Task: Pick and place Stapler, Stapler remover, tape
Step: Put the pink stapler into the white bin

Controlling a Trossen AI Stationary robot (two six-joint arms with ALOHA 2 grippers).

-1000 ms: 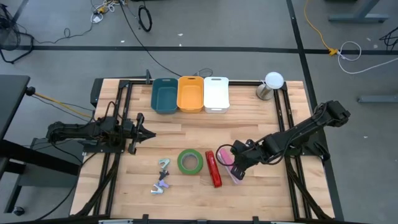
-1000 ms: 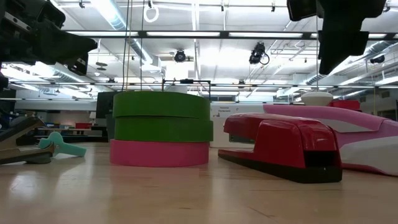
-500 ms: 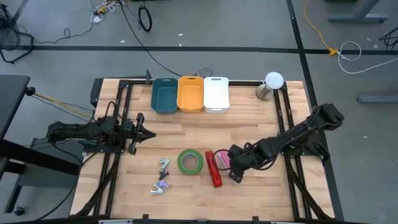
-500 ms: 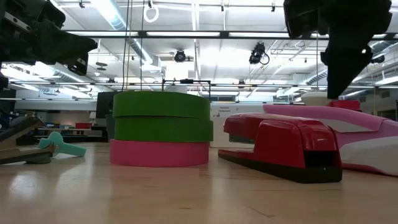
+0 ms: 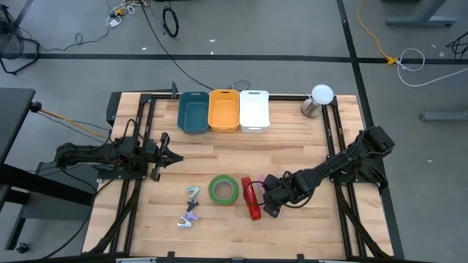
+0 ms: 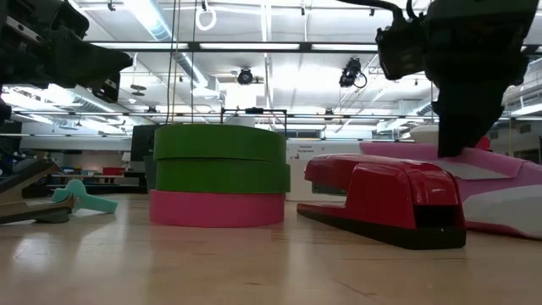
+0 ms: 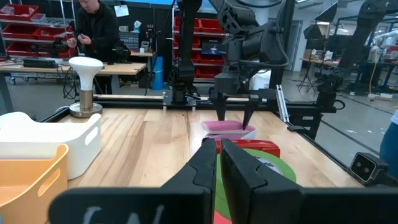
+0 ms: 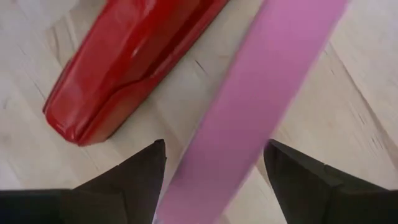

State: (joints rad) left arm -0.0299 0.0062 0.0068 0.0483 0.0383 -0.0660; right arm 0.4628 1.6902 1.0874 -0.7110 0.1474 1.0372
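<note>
A pink stapler (image 8: 261, 99) lies flat on the table, close beside a red stapler (image 5: 251, 199) on the near middle. My right gripper (image 8: 214, 146) is open and points steeply down over the pink one. One finger (image 8: 134, 177) stands on each side of its top, apart from it. The green tape (image 5: 224, 190) lies left of the red stapler; in the low view it sits on a pink roll (image 6: 218, 208). Two staple removers (image 5: 192, 193) lie farther left. My left gripper (image 5: 167, 156) waits shut and level at the table's left.
Teal (image 5: 194, 112), orange (image 5: 224, 110) and white (image 5: 254, 109) bins stand in a row at the far edge. A white lamp-like object (image 5: 320, 98) stands at the far right. Bare wood lies between the bins and the staplers. A person shows in the room beyond (image 7: 96, 28).
My right gripper has come down and moved toward the table's left. It started above and to the right of the pink stapler and now straddles it. The staplers, tape and removers have stayed where they were.
</note>
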